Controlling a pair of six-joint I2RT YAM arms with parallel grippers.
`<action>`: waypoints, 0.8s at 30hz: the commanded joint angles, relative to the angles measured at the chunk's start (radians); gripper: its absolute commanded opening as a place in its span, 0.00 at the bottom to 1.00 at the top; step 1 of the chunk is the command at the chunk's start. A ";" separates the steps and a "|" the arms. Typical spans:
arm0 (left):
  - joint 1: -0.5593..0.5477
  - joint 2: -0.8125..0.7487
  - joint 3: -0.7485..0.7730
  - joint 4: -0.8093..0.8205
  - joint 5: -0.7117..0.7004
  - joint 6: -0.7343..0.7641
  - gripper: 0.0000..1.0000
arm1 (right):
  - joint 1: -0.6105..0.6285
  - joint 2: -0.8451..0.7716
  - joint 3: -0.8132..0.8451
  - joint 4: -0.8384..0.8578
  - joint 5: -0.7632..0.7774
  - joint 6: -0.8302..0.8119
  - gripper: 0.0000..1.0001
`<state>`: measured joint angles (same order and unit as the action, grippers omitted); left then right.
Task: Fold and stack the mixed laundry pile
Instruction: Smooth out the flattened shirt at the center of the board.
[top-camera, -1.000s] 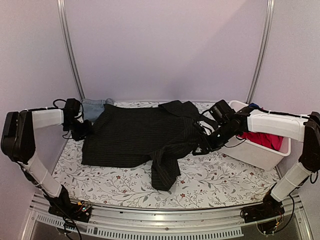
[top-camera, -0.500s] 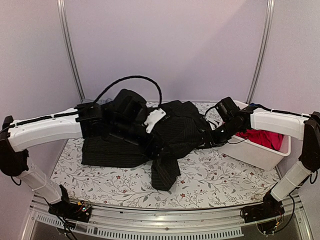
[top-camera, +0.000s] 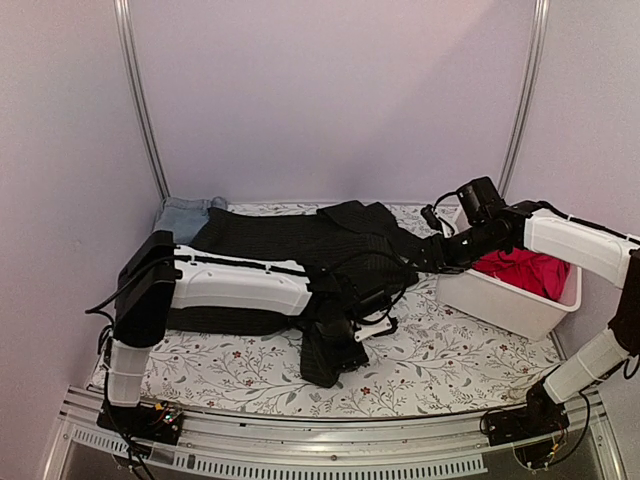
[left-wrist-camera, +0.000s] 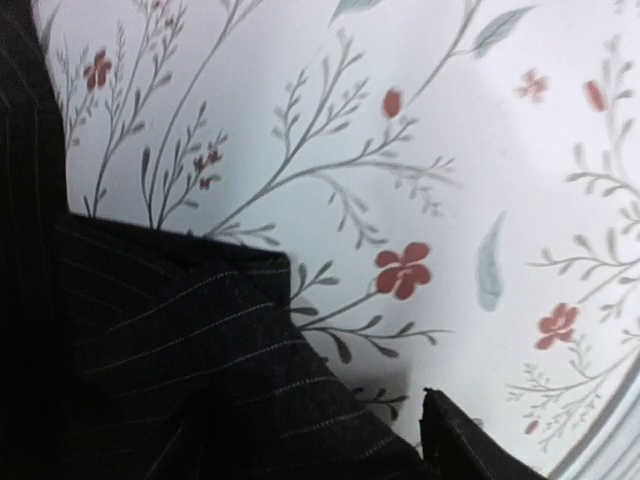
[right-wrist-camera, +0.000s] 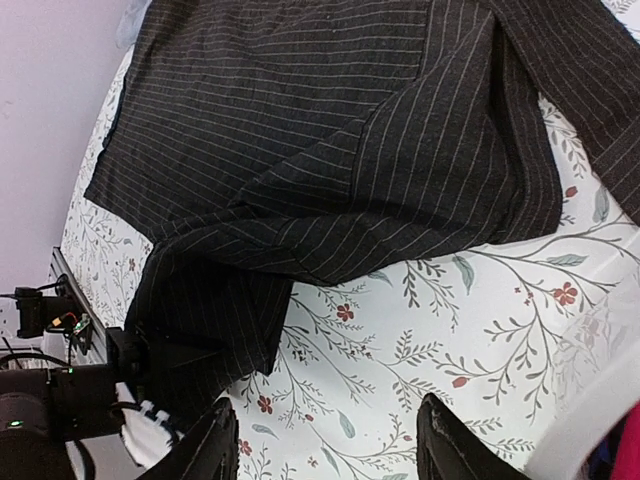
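The black pinstriped shirt (top-camera: 265, 250) lies spread across the floral table cover (top-camera: 440, 360), one sleeve (top-camera: 325, 355) hanging toward the front edge. My left arm reaches across the shirt's front, and its gripper (top-camera: 358, 325) sits low over that sleeve. In the left wrist view the sleeve cloth (left-wrist-camera: 170, 360) covers one finger, while the other finger (left-wrist-camera: 455, 448) stands well apart over bare table cover, so the jaws are open. My right gripper (right-wrist-camera: 325, 445) (top-camera: 425, 252) hovers open and empty off the shirt's right hem (right-wrist-camera: 420, 230). A light blue denim piece (top-camera: 185, 215) lies at the back left.
A white plastic bin (top-camera: 500, 305) holding bright red-pink cloth (top-camera: 525, 270) stands at the right, under my right forearm. My left arm (right-wrist-camera: 60, 400) shows at the lower left of the right wrist view. A metal rail (top-camera: 330, 430) runs along the table's front edge.
My left arm has swung from the table's far left, over the shirt, down to the front sleeve. My right gripper has drawn back and up toward the bin.
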<state>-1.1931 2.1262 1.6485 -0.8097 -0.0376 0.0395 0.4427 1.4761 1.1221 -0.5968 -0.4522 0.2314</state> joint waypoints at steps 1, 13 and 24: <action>0.007 0.039 -0.021 -0.091 -0.189 0.008 0.61 | -0.033 -0.065 -0.033 0.012 0.025 0.025 0.60; 0.017 -0.269 0.154 0.175 0.450 0.158 0.00 | -0.033 -0.036 0.060 0.053 -0.078 -0.042 0.60; 0.058 -0.306 0.117 0.272 0.633 0.259 0.41 | -0.029 0.081 0.189 0.080 -0.182 -0.110 0.59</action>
<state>-1.1702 1.8046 1.8324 -0.5507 0.5346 0.2592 0.4118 1.5227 1.2816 -0.5190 -0.5701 0.1619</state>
